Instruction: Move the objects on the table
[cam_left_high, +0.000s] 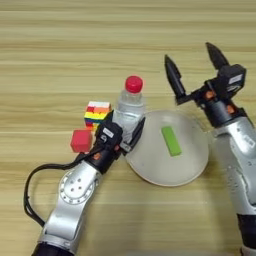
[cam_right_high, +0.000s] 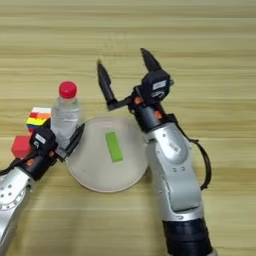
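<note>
Left gripper (cam_left_high: 126, 131) fingers either side of bottle (cam_left_high: 130, 107) base, beside plate (cam_left_high: 192, 167) rim, block (cam_left_high: 171, 140) on plate, right gripper (cam_left_high: 195, 63) spread wide above plate's far edge, red cube (cam_left_high: 81, 140) left, open table (cam_left_high: 125, 40) beyond.

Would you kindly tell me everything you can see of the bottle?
The bottle is clear plastic with a red cap, held upright by the left gripper at the plate's left edge. The puzzle cube sits close on its left. The left gripper is at its base, fingers on either side of it.
</note>
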